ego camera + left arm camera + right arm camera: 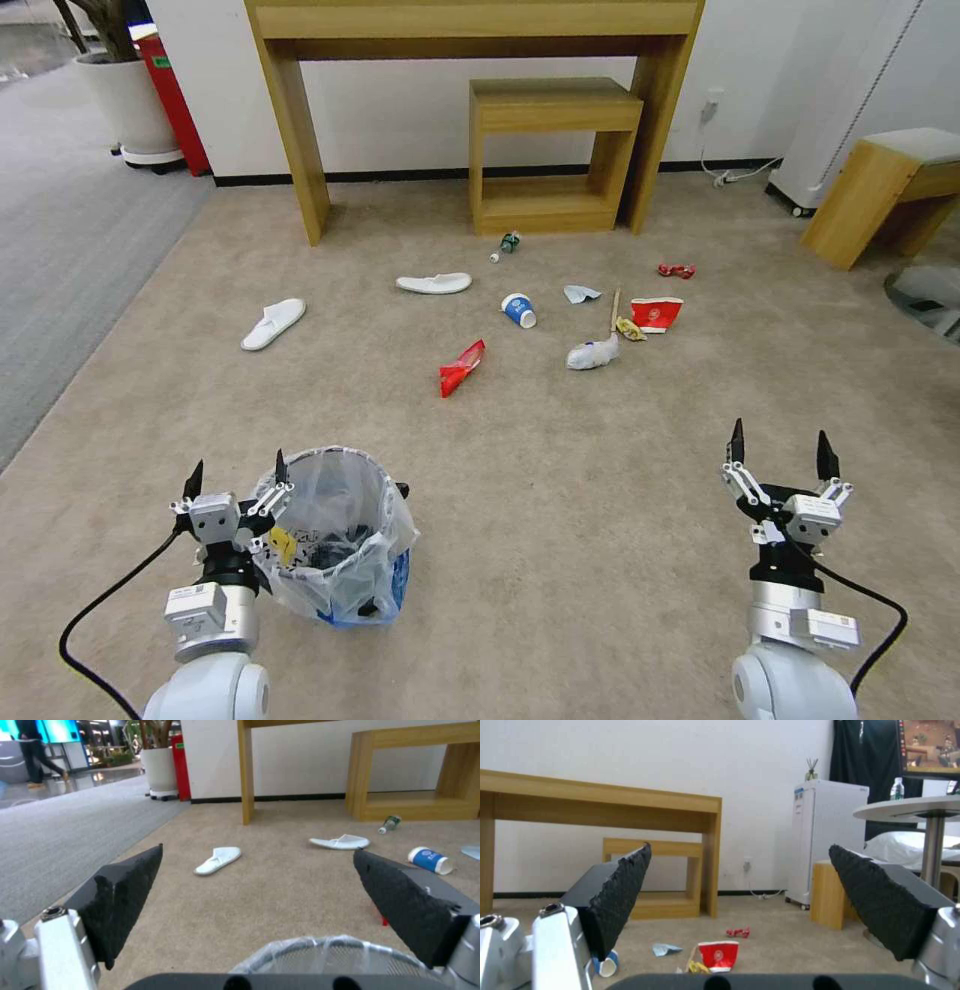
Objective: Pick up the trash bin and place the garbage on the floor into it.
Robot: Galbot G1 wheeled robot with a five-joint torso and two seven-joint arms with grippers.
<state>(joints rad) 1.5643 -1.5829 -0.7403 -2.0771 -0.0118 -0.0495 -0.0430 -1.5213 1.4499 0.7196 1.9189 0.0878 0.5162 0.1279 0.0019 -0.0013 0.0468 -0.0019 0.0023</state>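
On the far left of the head view we see 1 white slipper (272,324) lying flat on the beige floor (560,480). Closer to us on that side is our left gripper (238,478). Its 2 black fingers are spread wide apart and hold nothing. It sits just beside the rim of the trash bin (340,535), and 1 fingertip is at the rim's edge. We cannot tell if it touches.

The bin stands upright on the carpet. A crinkly clear bag lines it and hangs over the sides, with some blue showing low down. Inside we see dark wire and something small and yellow near the rim. We cannot tell what else is in there.

Moving right, the garbage is spread out on the floor, well apart from the bin. We see a second slipper (433,283), a red wrapper (461,367), a blue and white cup (519,310) on its side, a small bottle (508,243), a crushed bottle (593,353), a wooden stick (614,309) and a red cup (657,314).

On the far right our right gripper (780,452) hangs over bare carpet. Its fingers are also wide apart and hold nothing.
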